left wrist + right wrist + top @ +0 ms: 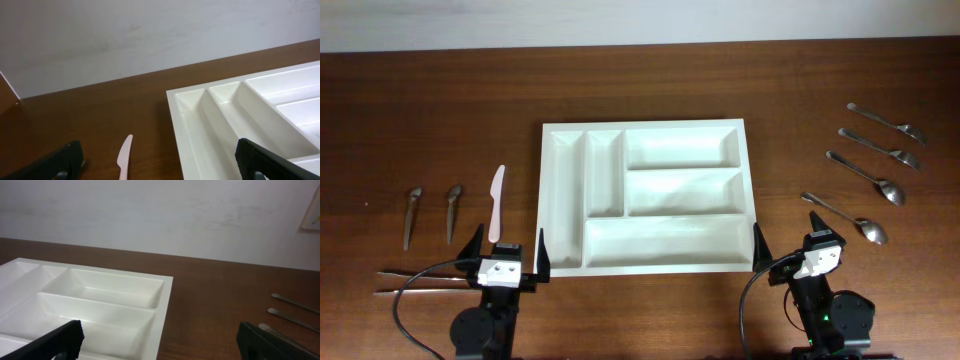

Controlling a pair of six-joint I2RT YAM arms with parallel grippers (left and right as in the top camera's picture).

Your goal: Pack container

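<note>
A white cutlery tray (645, 262) with several empty compartments lies mid-table; it also shows in the left wrist view (176, 100) and the right wrist view (165, 300). A pale pink plastic knife (497, 202) lies left of it, seen in the left wrist view (123, 156). Several metal spoons (865, 170) lie to the right. Two small spoons (432, 212) and chopsticks (420, 282) lie at the left. My left gripper (507, 252) is open and empty near the tray's front left corner. My right gripper (787, 238) is open and empty at the tray's front right corner.
A pale wall runs behind the table's far edge. Spoon handles (292, 311) lie to the right in the right wrist view. Both arm bases stand at the table's front edge.
</note>
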